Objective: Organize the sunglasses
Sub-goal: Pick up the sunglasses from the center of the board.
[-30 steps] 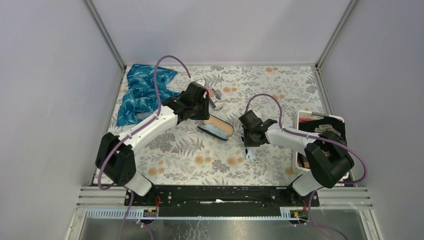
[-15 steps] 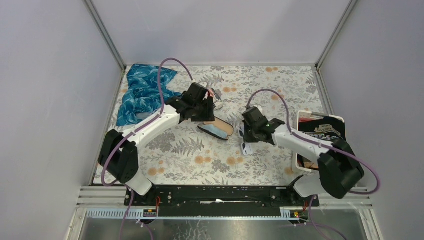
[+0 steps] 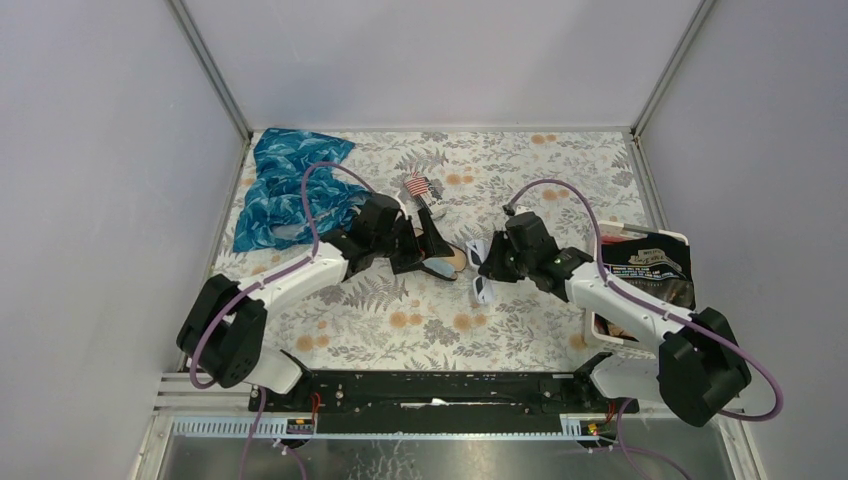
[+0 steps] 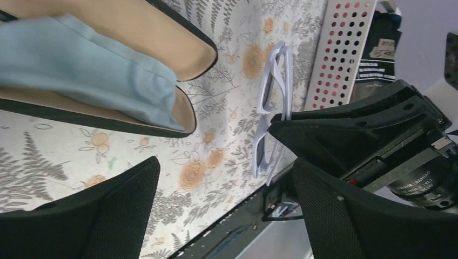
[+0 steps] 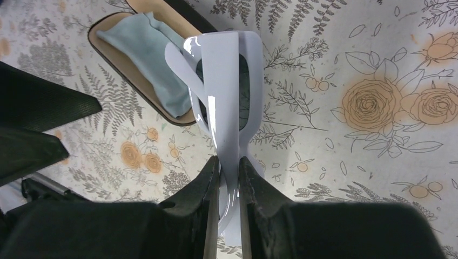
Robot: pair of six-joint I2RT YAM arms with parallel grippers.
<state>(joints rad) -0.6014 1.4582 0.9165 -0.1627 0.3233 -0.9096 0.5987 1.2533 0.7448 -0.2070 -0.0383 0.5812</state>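
Just left of sunglasses point(image 5: 224, 102), pinched at middle by right gripper point(image 5: 229, 162), long axis near-far, case point(image 4: 162, 32) is laid open; left gripper point(image 4: 224, 164) spread wide, empty.

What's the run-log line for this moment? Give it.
left end effector: open, near open case | right end effector: shut on white sunglasses | sunglasses: outside case

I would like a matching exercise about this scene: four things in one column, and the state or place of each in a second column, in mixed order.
1 sunglasses
2 glasses case
3 left gripper
4 blue patterned cloth

A open, holding nothing
B far left corner of the table
C pinched by the right gripper
D lying open

Pairs: 1-C, 2-D, 3-A, 4-B
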